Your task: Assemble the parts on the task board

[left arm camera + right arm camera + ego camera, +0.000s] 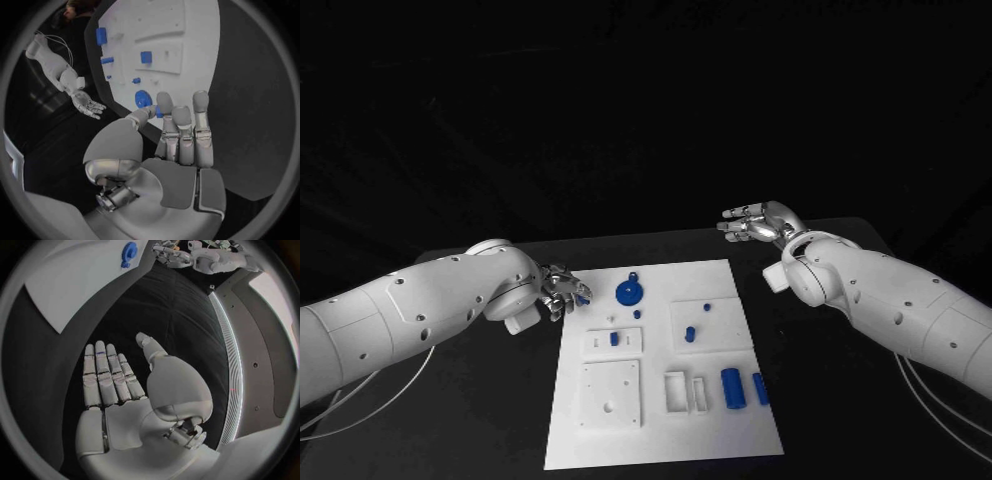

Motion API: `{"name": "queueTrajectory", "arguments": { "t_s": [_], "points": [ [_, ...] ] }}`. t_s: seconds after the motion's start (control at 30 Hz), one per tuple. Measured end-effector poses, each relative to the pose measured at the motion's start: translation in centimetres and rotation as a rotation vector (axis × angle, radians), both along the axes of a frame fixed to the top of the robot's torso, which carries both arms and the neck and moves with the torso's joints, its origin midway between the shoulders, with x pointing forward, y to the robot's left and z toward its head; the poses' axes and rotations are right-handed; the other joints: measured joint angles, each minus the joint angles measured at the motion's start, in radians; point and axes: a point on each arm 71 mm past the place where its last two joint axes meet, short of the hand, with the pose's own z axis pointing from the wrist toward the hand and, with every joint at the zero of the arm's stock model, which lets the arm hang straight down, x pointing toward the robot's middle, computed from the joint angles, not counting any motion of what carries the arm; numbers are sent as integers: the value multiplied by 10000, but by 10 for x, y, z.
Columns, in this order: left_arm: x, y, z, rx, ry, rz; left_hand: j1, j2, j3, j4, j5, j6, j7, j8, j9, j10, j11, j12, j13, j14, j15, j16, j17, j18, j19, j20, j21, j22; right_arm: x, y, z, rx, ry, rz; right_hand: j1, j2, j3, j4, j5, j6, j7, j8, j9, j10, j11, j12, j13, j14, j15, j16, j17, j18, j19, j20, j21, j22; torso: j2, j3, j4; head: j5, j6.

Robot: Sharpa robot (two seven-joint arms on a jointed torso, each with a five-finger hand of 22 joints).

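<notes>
Head view: task board (pixel 661 440) centre frame, blue parts (pixel 630 293) on it; left hand (pixel 554 292) at its upper-left corner, right hand (pixel 759 224) upper right, the left closed on a small blue part, the right part open and empty.

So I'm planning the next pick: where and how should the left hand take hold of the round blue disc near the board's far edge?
Probably by its rim, from above. The round blue disc lies flat on the task board, so only its edge offers opposing faces. The left hand sits closed on a small blue part just beside it, off the board's left edge, but once free, thumb and finger could straddle the rim. The small tab on its far side looks too slight.
</notes>
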Motion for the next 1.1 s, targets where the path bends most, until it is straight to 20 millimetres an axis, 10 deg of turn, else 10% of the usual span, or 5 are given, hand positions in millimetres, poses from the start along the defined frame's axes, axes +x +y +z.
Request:
{"name": "queueTrajectory", "arguments": {
  "t_s": [0.4, 1.1],
  "points": [
    [-35, -7, -12, 460, -183, -129, -30, -174, 133, 52, 5, 54, 50, -1, 43, 158, -17, 0, 80, 159, -89, 0, 81, -1, 35, -35, 195, 0, -2, -4, -7, -25, 138, -49, 0, 0, 27, 28, 0, 0, 0, 0, 0, 0, 0, 0, 0, 0, 0, 0, 1, -1, 0, 0, 0, 0, -104, -47, 109, -12, -167],
    [-63, -23, -38, 1080, -565, -422, -132, -277, 351, 26, 2, 81, 62, -1, 52, 285, -73, 0, 136, 266, -124, 0, 144, -1, 72, -71, 352, -2, -3, -3, -12, -22, 243, -39, 0, 0, 27, 28, 0, 0, 0, 0, 1, 0, 0, 0, 0, 1, -1, 0, 1, 0, 0, 0, 0, 1, -85, -36, 97, 102, -289]
  ]
}}
